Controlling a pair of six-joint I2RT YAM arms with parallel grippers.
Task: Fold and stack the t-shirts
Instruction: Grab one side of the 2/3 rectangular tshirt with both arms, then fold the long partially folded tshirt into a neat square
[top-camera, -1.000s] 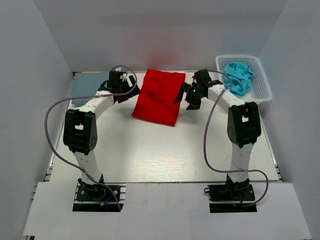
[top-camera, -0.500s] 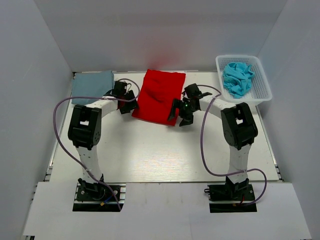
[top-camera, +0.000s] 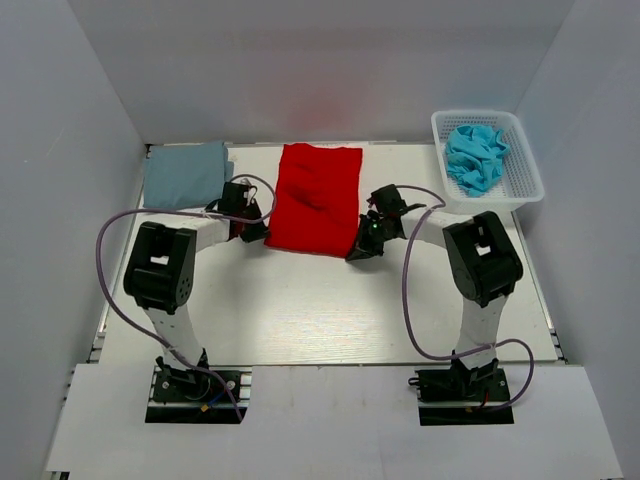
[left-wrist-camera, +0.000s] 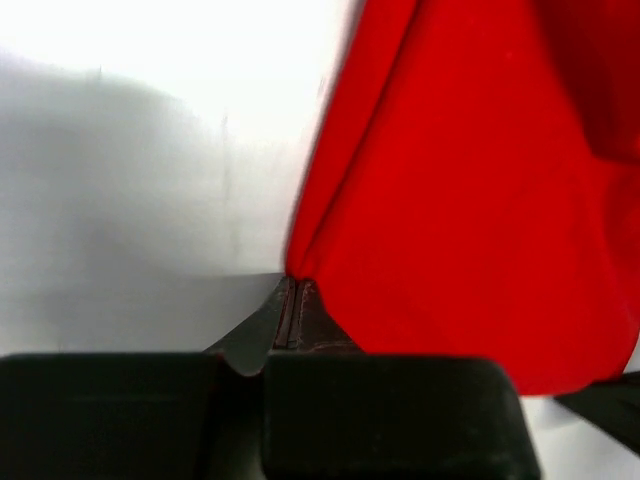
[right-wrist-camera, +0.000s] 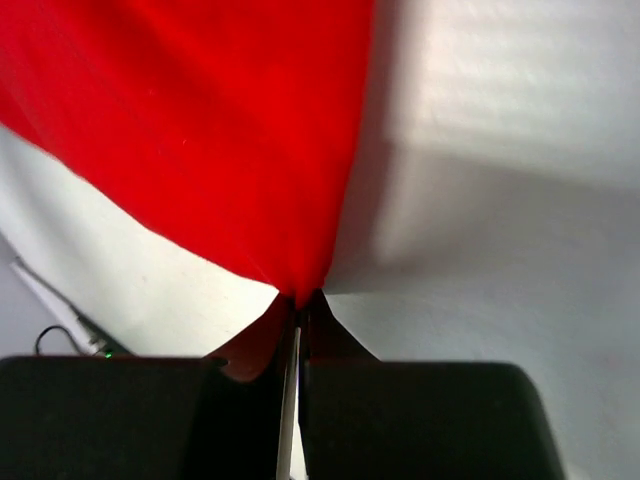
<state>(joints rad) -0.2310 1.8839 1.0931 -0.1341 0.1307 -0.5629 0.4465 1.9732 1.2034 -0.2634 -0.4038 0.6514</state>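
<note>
At the near edge of the table (top-camera: 300, 310), the two arm bases are seen bolted side by side, and a purple cable (top-camera: 408, 290) is looped out beside each arm. Further in, both arms are bent low towards the middle of the table. The left gripper (top-camera: 262, 236) is set at the near left corner of the red t-shirt (top-camera: 315, 195). In the left wrist view its fingers are pressed together with a pinch of the red cloth (left-wrist-camera: 470, 200) caught at the tips (left-wrist-camera: 290, 292). The right gripper (top-camera: 362, 250) is set at the near right corner of the same garment, and in the right wrist view (right-wrist-camera: 297, 302) its fingers are likewise clamped on a gathered point of the cloth (right-wrist-camera: 220, 120). The red t-shirt is spread as a rough rectangle in the middle of the table, its long side running away from the arms, and a few soft creases can be seen near its centre. At the far left corner a dull grey-blue t-shirt (top-camera: 185, 173) is laid flat as a folded square, apart from the red one. At the far right a turquoise t-shirt (top-camera: 475, 155) is bunched loosely inside a white mesh basket (top-camera: 532, 170), well apart from both grippers.
</note>
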